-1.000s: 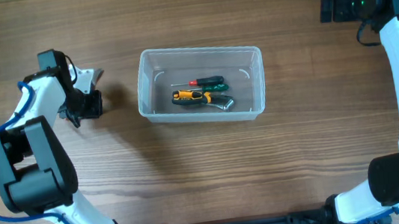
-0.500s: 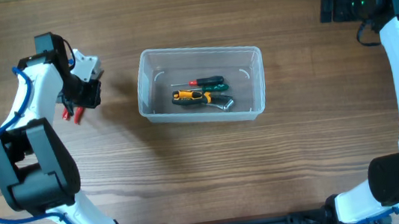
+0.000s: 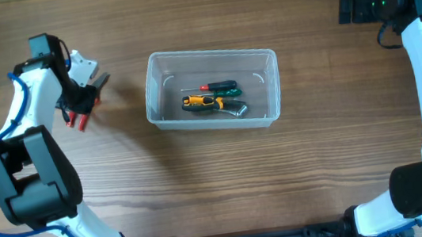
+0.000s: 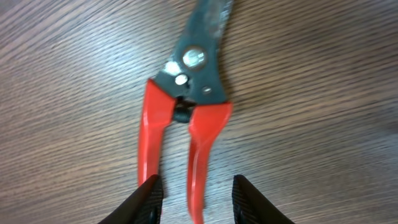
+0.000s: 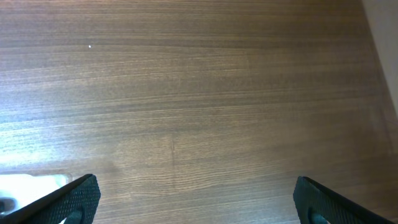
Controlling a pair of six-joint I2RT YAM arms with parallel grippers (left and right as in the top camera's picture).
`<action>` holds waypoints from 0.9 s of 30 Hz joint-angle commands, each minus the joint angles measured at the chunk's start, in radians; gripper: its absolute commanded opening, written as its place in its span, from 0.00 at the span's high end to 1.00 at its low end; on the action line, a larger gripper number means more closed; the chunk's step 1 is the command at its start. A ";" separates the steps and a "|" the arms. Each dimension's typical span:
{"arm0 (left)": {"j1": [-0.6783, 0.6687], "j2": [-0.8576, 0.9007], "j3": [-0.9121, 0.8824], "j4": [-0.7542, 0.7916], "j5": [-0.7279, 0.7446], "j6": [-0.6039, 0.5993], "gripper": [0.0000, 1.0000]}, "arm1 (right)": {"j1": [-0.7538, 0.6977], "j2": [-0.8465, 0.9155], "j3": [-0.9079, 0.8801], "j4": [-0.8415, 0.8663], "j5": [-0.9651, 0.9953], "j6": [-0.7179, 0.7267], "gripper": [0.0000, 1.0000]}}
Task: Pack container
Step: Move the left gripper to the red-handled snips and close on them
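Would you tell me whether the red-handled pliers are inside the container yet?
Out: the pliers lie on the table, left of the container.

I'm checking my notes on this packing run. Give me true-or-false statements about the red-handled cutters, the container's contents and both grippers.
1. The red-handled cutters lie on the table, outside the container. True.
2. The container is empty. False: several hand tools lie in it.
3. The left gripper is open at the cutters' handles. True.
4. The right gripper is shut on a tool. False: it is open, holding nothing.
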 commanded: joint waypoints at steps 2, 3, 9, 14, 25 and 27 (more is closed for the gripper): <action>0.022 0.035 0.013 0.003 0.035 0.027 0.63 | -0.002 0.003 0.004 0.003 0.002 0.021 0.00; 0.021 0.044 0.013 -0.001 0.058 0.050 0.63 | -0.002 0.003 0.004 0.003 0.003 0.021 0.00; 0.019 0.091 0.012 0.000 0.113 0.050 0.63 | -0.002 0.003 0.004 0.003 0.002 0.021 0.00; 0.019 0.126 0.012 -0.002 0.113 0.050 0.63 | -0.002 0.003 0.004 0.003 0.002 0.021 0.00; 0.019 0.173 0.012 -0.021 0.124 0.048 0.96 | -0.002 0.003 0.004 0.003 0.002 0.021 0.00; 0.019 0.172 0.012 -0.025 0.124 0.045 0.96 | -0.002 0.003 0.004 0.003 0.002 0.021 0.00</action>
